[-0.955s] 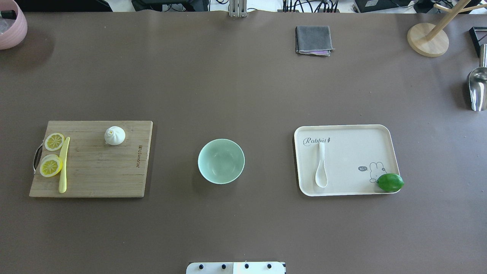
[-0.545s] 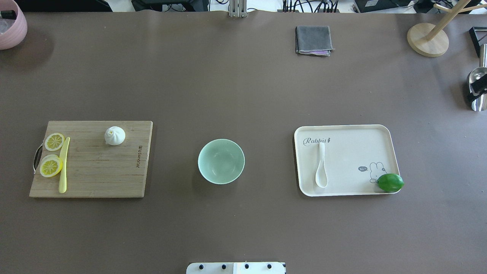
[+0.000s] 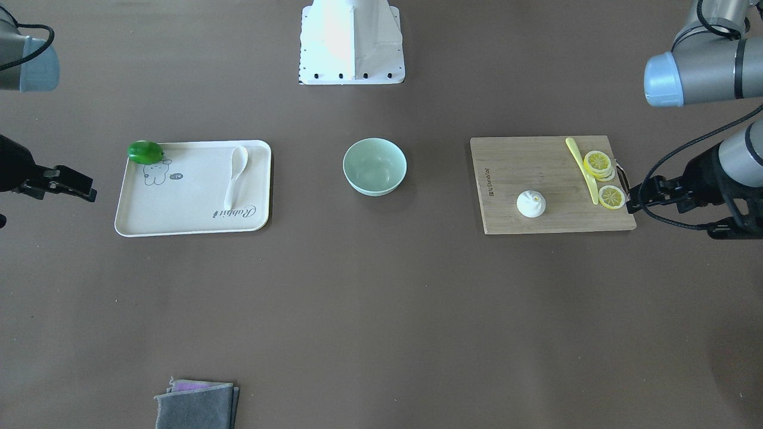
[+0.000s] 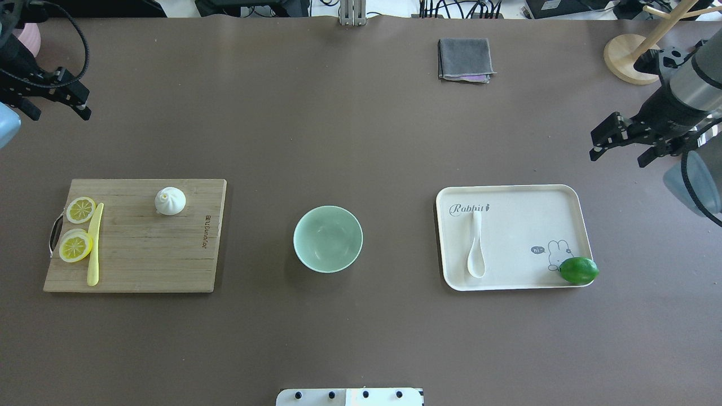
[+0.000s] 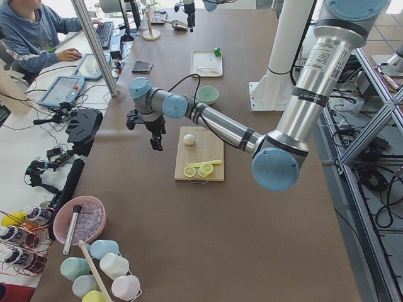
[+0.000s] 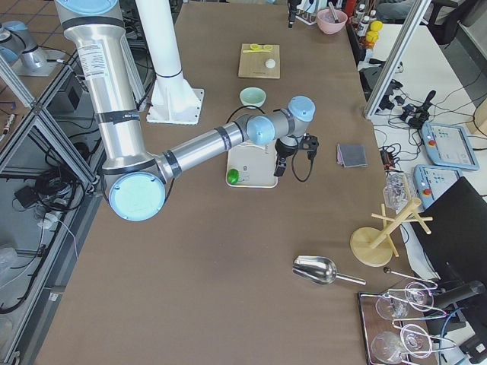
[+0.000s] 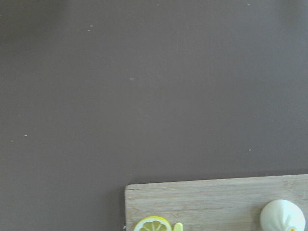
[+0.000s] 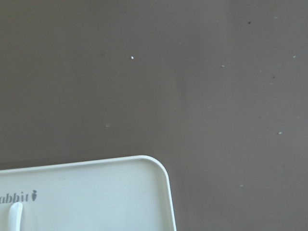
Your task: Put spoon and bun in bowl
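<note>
The white bun [image 4: 170, 201] sits on the wooden cutting board [image 4: 141, 254] at the left; it also shows in the left wrist view [image 7: 283, 216]. The white spoon [image 4: 476, 245] lies on the cream tray [image 4: 524, 225] at the right, handle pointing away from me. The mint-green bowl [image 4: 328, 238] stands empty between board and tray. My left gripper [image 4: 53, 108] is open and empty, well above and beyond the board. My right gripper [image 4: 623, 152] is open and empty, above the table beyond the tray's far right corner.
Lemon slices [image 4: 76, 237] and a yellow knife [image 4: 94, 245] lie on the board's left side. A green lime [image 4: 579, 270] sits at the tray's near right corner. A folded grey cloth [image 4: 465, 60] lies at the far side, a wooden stand [image 4: 634, 59] at the far right.
Both arms have swung into the overhead view, the left at the far left, the right at the far right. Bun, spoon and bowl have not moved.
</note>
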Robot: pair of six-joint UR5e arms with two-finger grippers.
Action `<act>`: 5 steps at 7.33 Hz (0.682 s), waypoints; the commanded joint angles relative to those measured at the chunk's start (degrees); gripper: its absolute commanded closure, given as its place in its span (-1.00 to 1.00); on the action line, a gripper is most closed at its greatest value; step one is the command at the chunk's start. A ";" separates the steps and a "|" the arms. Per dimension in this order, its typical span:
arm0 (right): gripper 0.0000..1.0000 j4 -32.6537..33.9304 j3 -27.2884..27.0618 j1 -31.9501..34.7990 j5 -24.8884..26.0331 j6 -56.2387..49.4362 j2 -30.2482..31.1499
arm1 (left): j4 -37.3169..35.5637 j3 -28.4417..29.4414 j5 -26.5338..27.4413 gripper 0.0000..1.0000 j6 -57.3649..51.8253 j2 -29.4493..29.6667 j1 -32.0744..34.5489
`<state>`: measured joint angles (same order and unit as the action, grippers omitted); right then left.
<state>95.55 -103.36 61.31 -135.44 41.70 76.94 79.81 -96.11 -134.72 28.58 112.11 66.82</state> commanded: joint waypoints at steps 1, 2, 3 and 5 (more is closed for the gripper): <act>-0.99 -0.19 0.26 -8.28 5.06 11.60 -5.02 | -0.01 -0.04 2.43 -0.96 7.51 3.54 -4.39; -0.99 -3.24 1.22 -11.36 7.10 15.31 -5.83 | -0.01 -0.04 3.49 -0.96 7.98 3.90 -6.07; -0.98 -9.88 3.93 -14.96 9.12 21.61 -6.01 | -0.01 0.22 3.42 -0.96 8.76 4.08 -6.78; -0.95 -18.28 6.68 -23.30 15.35 31.39 -6.27 | 0.08 0.48 3.41 -0.96 9.83 4.78 -8.01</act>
<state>81.86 -98.12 43.28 -123.86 67.27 70.89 79.86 -95.86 -131.37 37.85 116.41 59.54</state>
